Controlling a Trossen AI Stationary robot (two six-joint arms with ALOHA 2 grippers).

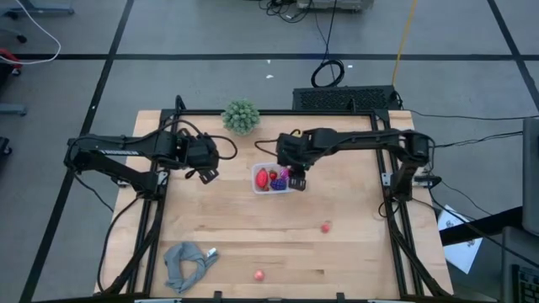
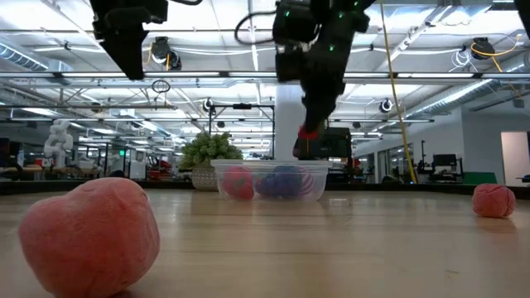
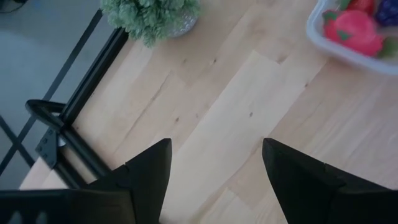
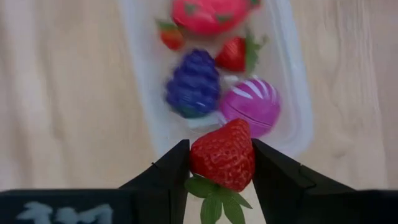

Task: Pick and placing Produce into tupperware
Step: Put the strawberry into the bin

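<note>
The clear tupperware [image 1: 271,179] stands mid-table and holds several produce pieces: a purple grape bunch [image 4: 193,84], a magenta piece [image 4: 250,106], a small strawberry [image 4: 233,55] and a pink-red fruit [image 4: 208,14]. My right gripper [image 4: 221,163] hovers over the container's right end, shut on a red strawberry [image 4: 222,154]. My left gripper [image 3: 214,171] hangs open over bare wood left of the container [image 3: 348,43]. Two loose pink-red pieces [image 1: 325,226] [image 1: 258,275] lie on the near half of the table. My right gripper pinches the red strawberry by its two sides [image 4: 198,158] between the two fingers, coming from above and pointing down. The berry is lifted clear above the tupperware's rim [image 2: 308,132], its green leaves [image 4: 217,198] toward the gripper body.
A green bushy ball [image 1: 241,116] sits at the far edge, left of the container. A grey cloth [image 1: 187,263] lies at the near left. In the low view the loose pieces show large at near left [image 2: 89,234] and small at right [image 2: 493,200].
</note>
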